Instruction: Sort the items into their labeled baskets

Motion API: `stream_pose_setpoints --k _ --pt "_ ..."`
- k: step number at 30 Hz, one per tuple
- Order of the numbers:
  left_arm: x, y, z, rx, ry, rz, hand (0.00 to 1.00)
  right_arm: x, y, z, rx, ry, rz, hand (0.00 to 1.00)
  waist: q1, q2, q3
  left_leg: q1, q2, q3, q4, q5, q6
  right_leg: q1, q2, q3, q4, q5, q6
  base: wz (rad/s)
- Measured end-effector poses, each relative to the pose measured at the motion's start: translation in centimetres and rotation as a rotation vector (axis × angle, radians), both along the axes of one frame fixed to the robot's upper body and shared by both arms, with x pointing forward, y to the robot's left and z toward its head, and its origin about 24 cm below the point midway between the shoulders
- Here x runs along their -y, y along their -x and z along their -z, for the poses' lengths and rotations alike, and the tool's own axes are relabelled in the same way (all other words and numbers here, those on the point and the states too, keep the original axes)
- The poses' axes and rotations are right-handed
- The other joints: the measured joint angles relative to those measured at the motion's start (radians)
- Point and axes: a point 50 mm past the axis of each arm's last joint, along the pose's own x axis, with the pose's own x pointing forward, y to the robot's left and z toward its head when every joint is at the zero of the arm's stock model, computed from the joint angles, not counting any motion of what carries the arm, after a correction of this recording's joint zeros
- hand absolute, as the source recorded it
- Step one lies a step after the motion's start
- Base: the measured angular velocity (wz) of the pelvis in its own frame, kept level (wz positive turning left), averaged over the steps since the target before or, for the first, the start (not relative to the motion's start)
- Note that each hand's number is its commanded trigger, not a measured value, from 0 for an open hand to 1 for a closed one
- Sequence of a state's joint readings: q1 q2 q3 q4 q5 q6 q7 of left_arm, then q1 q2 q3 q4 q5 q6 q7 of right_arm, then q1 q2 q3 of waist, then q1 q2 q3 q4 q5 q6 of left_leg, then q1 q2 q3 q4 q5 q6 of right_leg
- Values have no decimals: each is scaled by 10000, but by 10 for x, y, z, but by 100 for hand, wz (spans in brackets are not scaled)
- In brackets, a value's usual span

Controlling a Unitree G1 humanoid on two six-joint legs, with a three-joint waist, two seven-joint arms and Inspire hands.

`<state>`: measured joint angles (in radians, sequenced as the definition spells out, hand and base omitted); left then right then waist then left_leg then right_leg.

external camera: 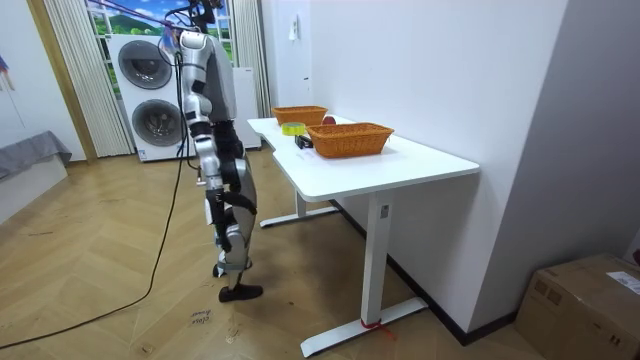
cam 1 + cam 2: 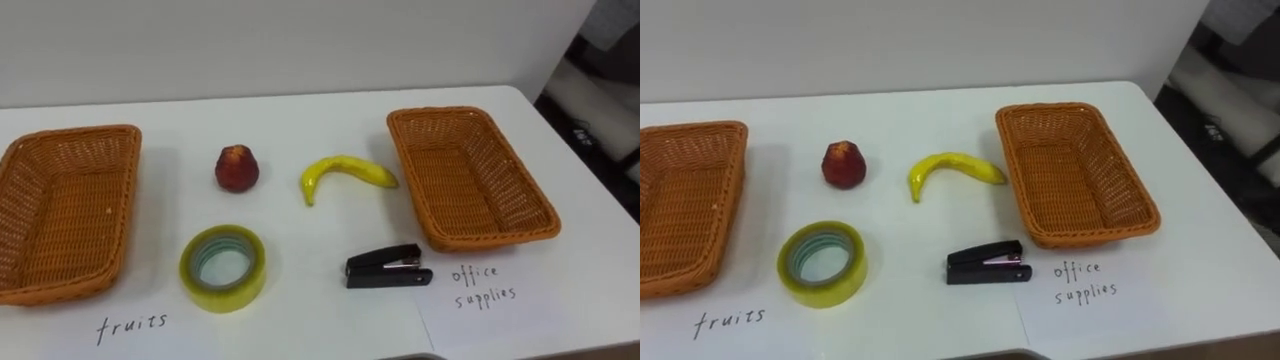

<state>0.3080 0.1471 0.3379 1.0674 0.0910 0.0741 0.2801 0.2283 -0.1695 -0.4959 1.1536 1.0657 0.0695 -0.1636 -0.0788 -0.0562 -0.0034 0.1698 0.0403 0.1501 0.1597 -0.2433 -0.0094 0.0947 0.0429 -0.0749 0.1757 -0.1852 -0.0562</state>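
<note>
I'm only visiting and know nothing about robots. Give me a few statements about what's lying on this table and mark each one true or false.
1. The fruits basket and the office supplies basket are both empty. True.
2. The banana lies inside the office supplies basket. False: it lies on the white table, just left of that basket.
3. The yellow tape roll sits nearer the robot than the red fruit. True.
4. The stapler is white. False: it is black, and it lies on the table in front of the banana.
</note>
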Motion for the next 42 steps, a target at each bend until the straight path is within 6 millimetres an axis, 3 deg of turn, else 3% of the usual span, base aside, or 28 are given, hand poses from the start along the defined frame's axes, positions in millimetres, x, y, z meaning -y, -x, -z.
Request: stream_pose_setpoints --k 6,14,20,30,35,42 --pt "-5 -3 -3 193 -217 128 0 22 -8 -11 -247 900 574 0 -108 3 -3 -23 9 125 -94 -5 7 -174 29 175 162 -11 1 -8" --pt "-7 -4 -5 373 -407 232 0 45 -39 -31 265 2028 1436 0 -272 -63 -8 -122 -6 157 -95 -3 10 -365 17 215 307 -56 6 -1" --pt "-8 -11 -9 770 -592 548 0 70 -74 -74 1116 3952 1862 0 -290 -72 -7 -180 -10 174 -49 9 20 -457 12 206 276 -55 7 0" --pt "-9 -16 -11 1196 -715 689 0 89 -95 -118 1488 5784 2372 0 -235 -89 -9 -267 -8 251 -49 17 20 -591 59 414 317 -62 8 -2" --pt "-7 -14 -10 1150 -599 734 0 94 -113 -159 1966 7960 1738 0 -244 -88 9 -233 -9 275 -47 17 21 -584 61 428 315 -67 17 -2" --pt "-2 -15 -8 1091 -470 1039 0 92 -124 -191 1902 10006 1321 0 -234 -85 24 -262 0 275 -39 17 21 -605 68 420 305 -68 16 0"
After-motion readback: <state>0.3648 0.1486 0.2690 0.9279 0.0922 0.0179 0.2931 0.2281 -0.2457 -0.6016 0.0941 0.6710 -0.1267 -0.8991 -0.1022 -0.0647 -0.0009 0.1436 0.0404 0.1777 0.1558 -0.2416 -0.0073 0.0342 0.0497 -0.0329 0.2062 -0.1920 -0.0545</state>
